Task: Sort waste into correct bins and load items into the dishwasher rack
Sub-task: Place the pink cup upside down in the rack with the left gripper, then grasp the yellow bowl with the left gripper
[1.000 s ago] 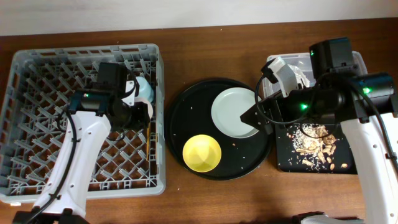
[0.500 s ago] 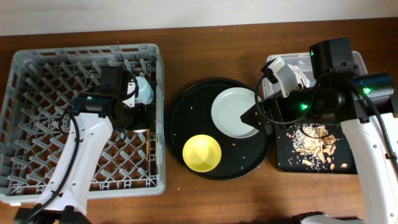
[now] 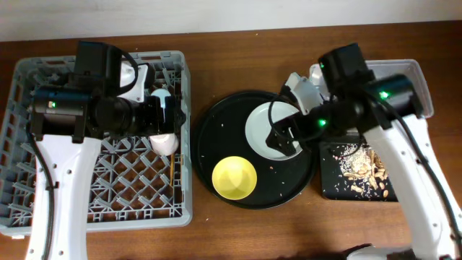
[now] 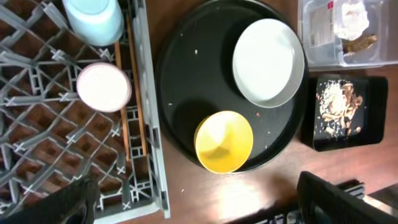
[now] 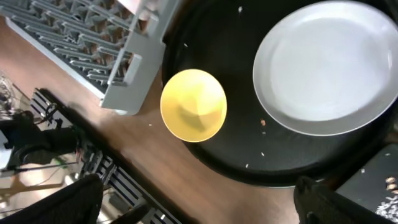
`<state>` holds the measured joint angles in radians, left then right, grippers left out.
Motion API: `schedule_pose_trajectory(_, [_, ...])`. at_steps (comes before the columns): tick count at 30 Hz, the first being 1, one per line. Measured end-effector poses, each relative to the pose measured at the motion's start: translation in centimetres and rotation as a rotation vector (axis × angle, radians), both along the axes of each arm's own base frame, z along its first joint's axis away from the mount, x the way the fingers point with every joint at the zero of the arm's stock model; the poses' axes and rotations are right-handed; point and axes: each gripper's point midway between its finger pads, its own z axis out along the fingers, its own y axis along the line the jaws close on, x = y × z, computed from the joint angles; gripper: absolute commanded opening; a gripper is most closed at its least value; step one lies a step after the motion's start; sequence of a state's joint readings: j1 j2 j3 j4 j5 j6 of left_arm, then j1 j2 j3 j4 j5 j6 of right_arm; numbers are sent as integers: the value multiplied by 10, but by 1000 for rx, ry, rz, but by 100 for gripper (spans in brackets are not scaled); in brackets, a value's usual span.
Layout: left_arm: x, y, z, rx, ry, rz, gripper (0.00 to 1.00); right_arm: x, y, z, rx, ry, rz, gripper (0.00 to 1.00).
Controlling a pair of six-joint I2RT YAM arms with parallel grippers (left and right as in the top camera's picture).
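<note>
Overhead and wrist views of a two-arm sorting station. The dishwasher rack occupies the left of the table. Inside it, along the side nearest the round black tray, sit the light-blue cup and the pink cup, with the chopsticks lying just beside the pink cup. The pale plate and the yellow bowl rest apart on the round tray, the plate toward the far right and the bowl toward the near edge. At the right, the clear tub contains the white tissue and the gold-brown wrapper. Just in front of it, the small black tray holds the food scraps. The left fingers are above the rack's right side, spread wide and empty. The right fingers are above the plate, likewise spread wide with nothing between them.
</note>
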<state>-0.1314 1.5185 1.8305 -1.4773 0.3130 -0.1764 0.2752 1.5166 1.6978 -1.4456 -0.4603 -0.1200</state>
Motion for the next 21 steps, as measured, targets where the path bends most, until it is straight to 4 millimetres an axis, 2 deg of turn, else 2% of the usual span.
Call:
schedule_pose_trajectory(2, [1,3,-1,17,-2,7,99,6,7,-22,-6,89,0,99])
schedule_pose_trajectory(3, [1,5,-2,30,-4,13,99,16,14,-33,-2,77,0,99])
schedule_pose_trajectory(4, [3,13,-3,74,-9,32,99,28,24,-53,-16,74,-17,99])
schedule_pose_trajectory(5, [3,20,-5,110,-8,47,99,36,27,-82,-80,89,-58,99])
schedule_pose_trajectory(7, [-3,25,-9,137,22,54,99,50,15,-113,-189,64,-168,99])
schedule_pose_trajectory(10, [-9,25,-11,141,45,53,99,56,5,-123,-241,48,-229,99])
schedule_pose_trajectory(12, [-14,14,-12,126,58,16,95,58,2,-123,-257,42,-244,99])
schedule_pose_trajectory(15, [-29,-25,-30,127,87,-122,92,74,-3,-121,-259,-19,-274,99])
schedule_pose_trajectory(17, [-47,-57,-53,139,133,-243,92,72,-27,-116,-289,23,-324,99])
schedule_pose_trajectory(18, [-52,-71,-66,143,136,-289,92,84,-49,-91,-274,-8,-395,99])
schedule_pose_trajectory(19, [-54,-83,-76,140,128,-312,92,87,-66,-72,-268,-23,-445,99])
schedule_pose_trajectory(20, [-54,-93,-84,136,115,-330,91,86,-92,-44,-250,-52,-520,99])
schedule_pose_trajectory(21, [-65,-119,-109,124,118,-382,83,82,-129,-13,-236,-110,-628,99])
